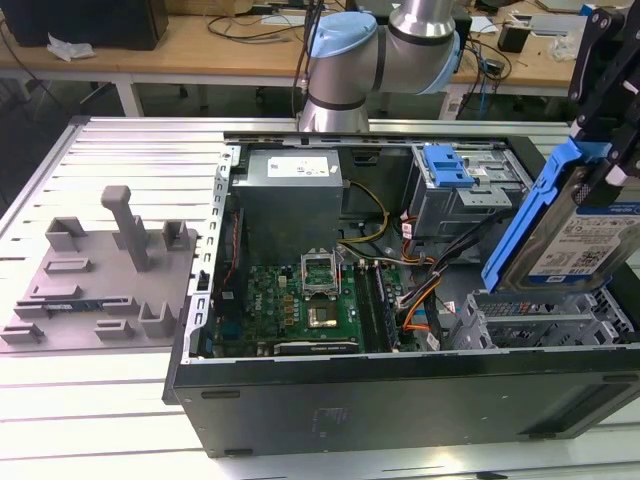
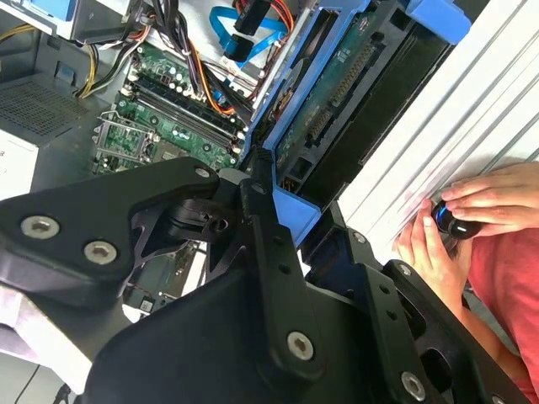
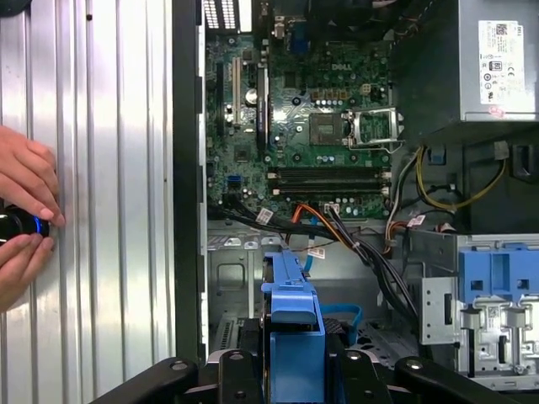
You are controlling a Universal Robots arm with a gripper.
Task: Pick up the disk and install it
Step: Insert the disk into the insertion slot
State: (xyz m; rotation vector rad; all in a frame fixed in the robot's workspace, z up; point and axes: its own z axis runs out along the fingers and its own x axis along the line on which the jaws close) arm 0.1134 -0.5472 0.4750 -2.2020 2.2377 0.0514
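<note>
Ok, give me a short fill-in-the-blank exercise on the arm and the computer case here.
1. The ____ is shut on the disk.
2. The plastic carrier framing it is ____ in colour.
3. In the exterior view, the disk hangs above the open computer case at that view's ____ side.
Missing words: gripper; blue; right.

Exterior view: pale slatted metal table [image 1: 120,150] spans the frame, widest from 7 to 10 o'clock. Wooden bench [image 1: 200,50] w/ white legs runs across 12 o'clock. Cables [image 1: 255,25] lie on top, black box [image 1: 90,20] at 11. Dark floor [image 1: 190,100] under the bench. Light even, bright.
</note>
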